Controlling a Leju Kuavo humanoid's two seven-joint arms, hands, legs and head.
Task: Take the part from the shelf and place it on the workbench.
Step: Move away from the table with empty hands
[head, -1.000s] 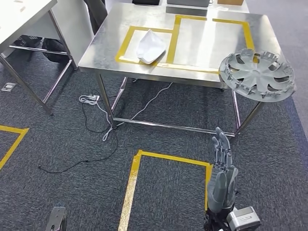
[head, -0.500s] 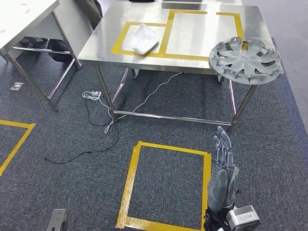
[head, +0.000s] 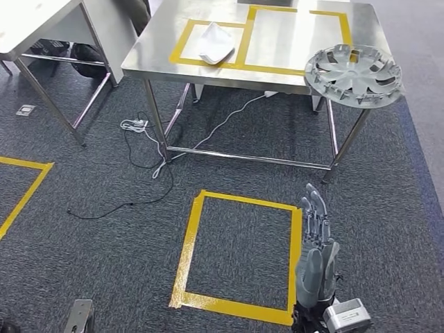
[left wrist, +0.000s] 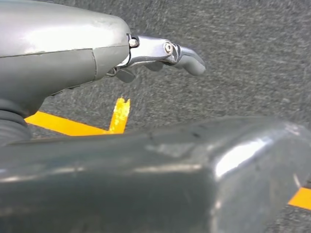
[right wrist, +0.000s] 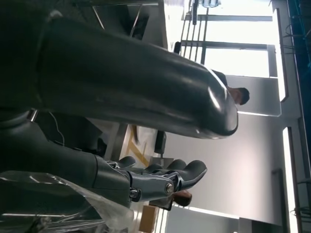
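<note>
Dark grey carpet (head: 105, 263) everywhere here, with a square of yellow floor tape (head: 238, 257) marked out right in front of me and a black cable (head: 152, 187) snaking off under the stainless steel workbench (head: 272, 66) further ahead. The bench top has yellow tape rectangles on it, and a white crumpled-looking sheet (head: 214, 43) sits in the left one.

The part, a round silver-grey plastic wheel cover with spokes (head: 353, 73), lies flat at the bench's right corner and hangs out past the edge. It's well apart from my fingers (head: 314, 211), nothing touching it.

My right hand (head: 316, 257) is low at my side over the carpet, just right of the tape square, fingers straight and pointing forward towards the bench, holding nothing. My left hand (left wrist: 161, 51) hangs down over the carpet too, with a finger stretched out straight and nothing in its grasp.
</note>
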